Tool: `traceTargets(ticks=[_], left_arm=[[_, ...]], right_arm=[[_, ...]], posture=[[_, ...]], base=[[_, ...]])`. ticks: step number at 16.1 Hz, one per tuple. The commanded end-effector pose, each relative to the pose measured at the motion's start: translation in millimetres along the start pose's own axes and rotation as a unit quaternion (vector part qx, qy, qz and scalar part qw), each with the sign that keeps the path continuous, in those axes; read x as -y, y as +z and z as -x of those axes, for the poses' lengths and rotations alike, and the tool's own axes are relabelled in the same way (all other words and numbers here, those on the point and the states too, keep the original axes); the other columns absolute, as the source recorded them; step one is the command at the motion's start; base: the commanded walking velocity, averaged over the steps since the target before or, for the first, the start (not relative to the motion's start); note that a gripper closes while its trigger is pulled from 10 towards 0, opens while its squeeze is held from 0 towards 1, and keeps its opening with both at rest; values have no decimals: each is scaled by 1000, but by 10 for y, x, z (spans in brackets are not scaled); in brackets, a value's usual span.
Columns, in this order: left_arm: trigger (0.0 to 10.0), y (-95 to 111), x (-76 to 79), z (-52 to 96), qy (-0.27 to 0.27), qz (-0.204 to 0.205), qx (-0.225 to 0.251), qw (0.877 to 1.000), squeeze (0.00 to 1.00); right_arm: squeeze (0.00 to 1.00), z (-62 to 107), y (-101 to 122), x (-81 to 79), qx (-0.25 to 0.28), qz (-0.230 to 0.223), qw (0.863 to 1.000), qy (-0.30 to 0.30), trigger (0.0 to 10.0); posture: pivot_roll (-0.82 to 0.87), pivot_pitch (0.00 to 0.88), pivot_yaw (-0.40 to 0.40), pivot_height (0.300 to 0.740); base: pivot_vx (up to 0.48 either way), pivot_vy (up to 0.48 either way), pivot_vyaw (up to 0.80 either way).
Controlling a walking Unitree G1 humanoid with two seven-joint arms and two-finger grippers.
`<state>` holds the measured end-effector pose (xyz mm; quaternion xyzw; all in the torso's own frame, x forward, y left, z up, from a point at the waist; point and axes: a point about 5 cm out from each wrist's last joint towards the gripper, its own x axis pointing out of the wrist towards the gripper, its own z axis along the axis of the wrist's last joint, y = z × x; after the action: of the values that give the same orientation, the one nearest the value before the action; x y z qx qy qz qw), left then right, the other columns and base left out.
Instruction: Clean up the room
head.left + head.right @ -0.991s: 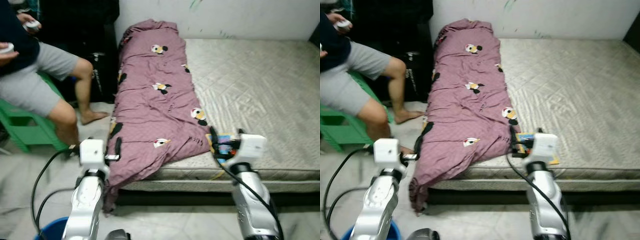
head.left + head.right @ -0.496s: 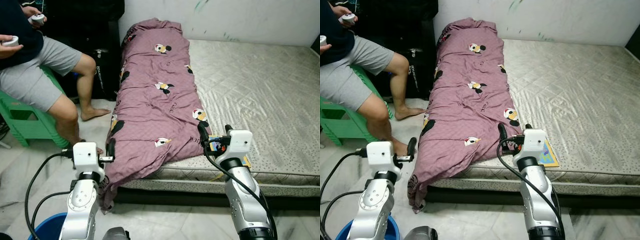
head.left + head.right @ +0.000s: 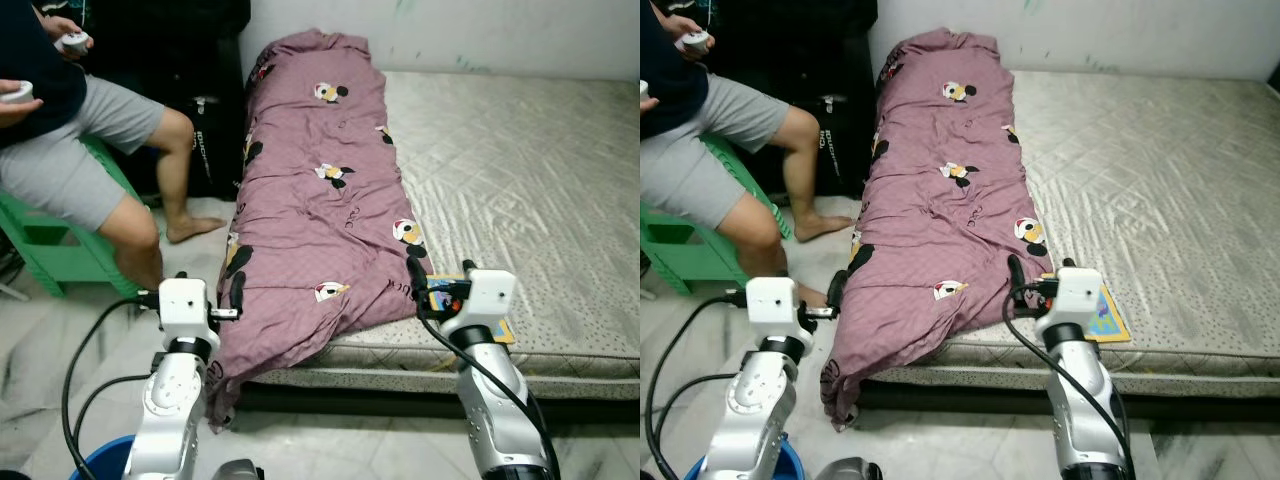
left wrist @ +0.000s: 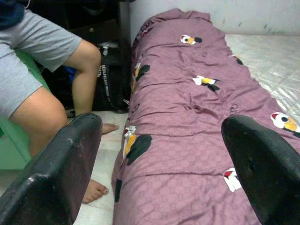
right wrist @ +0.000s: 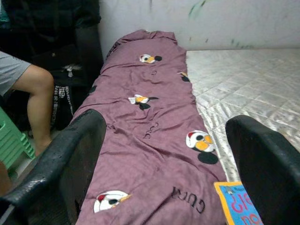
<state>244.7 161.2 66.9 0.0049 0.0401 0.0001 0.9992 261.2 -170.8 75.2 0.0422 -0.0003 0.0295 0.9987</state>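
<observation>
**A:** At the foot of the bed (image 3: 560, 210), robot's on the move and sizing things up. The purple blanket (image 3: 320, 200) with the cartoon prints is lying in a long lumpy strip down the left side of the mattress, its near end spilling over the edge toward the floor. There's also a small colourful booklet (image 3: 1108, 315) sitting on the mattress right by the near edge, just beside the blanket's corner.

**B:** So which step of "clean up the room" is that?

**A:** My read: approach/line-up, nothing picked yet. Blanket looks like the obvious first target, since it's half off the bed. The next move would need the arms to reach forward and down onto the fabric, and probably both of them, because a floppy thing that long won't move tidily from one pinch.

**B:** What are the end effectors doing?

**A:** Left end effector (image 4: 164, 154) is spread wide, fingers well apart, empty, pointed at the hanging edge of the blanket. Right end effector (image 5: 164, 159) is the same deal, wide and holding nothing, hovering over the near corner with the booklet just beside its line. Neither touches anything.

**B:** Anything in the way?

**A:** A person (image 3: 70, 140) sits on a green stool (image 3: 50, 255) to the left, bare foot near the blanket's edge. Worth keeping the left arm clear.
</observation>
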Motion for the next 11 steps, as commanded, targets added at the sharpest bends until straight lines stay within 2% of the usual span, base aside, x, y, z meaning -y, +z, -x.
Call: traceTargets(ticks=[1, 5, 11], left_arm=[[10000, 7, 19, -3, -8, -2, 0, 1000, 0], [10000, -7, 37, 5, -12, 2, -5, 1000, 0], [10000, -38, 33, 24, -2, -4, -15, 1000, 0]], right_arm=[[0, 8, 37, 35, 7, 7, 1000, -8, 10000], [0, 4, 54, 66, 10, 13, 1000, -14, 10000], [0, 42, 1, 106, 0, 17, 1000, -25, 10000]], posture=[[-43, 31, -11, 740], [-44, 41, -15, 740], [-45, 41, -5, 740]], base=[[292, 0, 0], [292, 0, 0], [0, 0, 0]])
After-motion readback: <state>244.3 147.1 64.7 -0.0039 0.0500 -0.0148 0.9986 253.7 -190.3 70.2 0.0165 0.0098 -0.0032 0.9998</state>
